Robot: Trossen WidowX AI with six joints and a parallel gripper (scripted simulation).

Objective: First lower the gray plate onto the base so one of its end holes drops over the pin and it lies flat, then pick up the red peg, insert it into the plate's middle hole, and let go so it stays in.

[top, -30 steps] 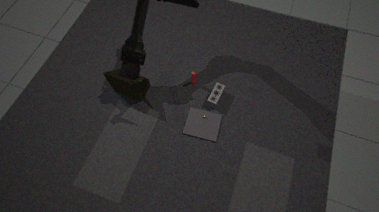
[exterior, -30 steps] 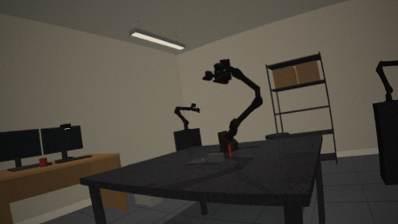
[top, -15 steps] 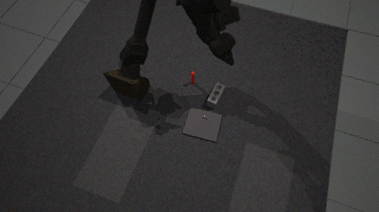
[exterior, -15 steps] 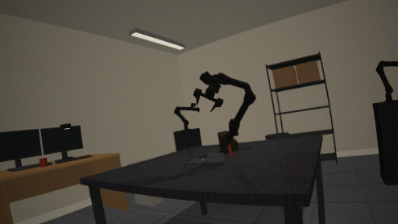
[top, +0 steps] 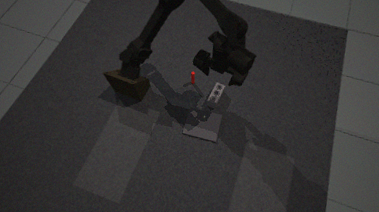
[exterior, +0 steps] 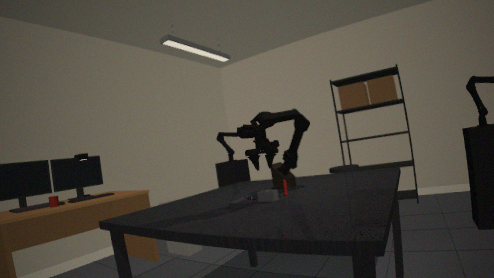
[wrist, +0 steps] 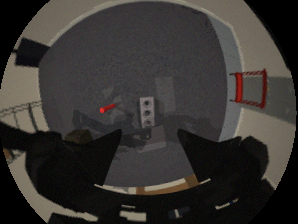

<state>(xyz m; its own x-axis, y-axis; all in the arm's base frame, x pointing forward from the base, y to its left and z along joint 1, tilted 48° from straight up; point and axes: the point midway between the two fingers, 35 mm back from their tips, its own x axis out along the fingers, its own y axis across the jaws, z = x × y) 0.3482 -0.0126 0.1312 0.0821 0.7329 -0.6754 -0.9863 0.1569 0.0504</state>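
Observation:
The gray plate (top: 217, 90) (exterior: 268, 195) (wrist: 147, 108), a light bar with a row of three holes, lies beyond the base in the top view, apart from the pin. The square base (top: 203, 133) (wrist: 158, 142) is flat and partly in the arm's shadow. Its small pin (wrist: 148, 133) shows faintly in the wrist view. The red peg (top: 192, 77) (exterior: 285, 187) (wrist: 108, 108) stands upright, to the plate's left in the top view. My gripper (top: 219, 73) (exterior: 264, 168) (wrist: 149, 132) is open and empty, pointing down, well above the plate and base.
The arm's own base (top: 127, 86) (exterior: 284, 178) (wrist: 78, 135) stands on the dark table (top: 304, 51) (exterior: 320, 220), to the left of the peg in the top view. Dark arm shadows cross the area around the plate and base. A shelf rack (exterior: 345, 111) stands behind the table.

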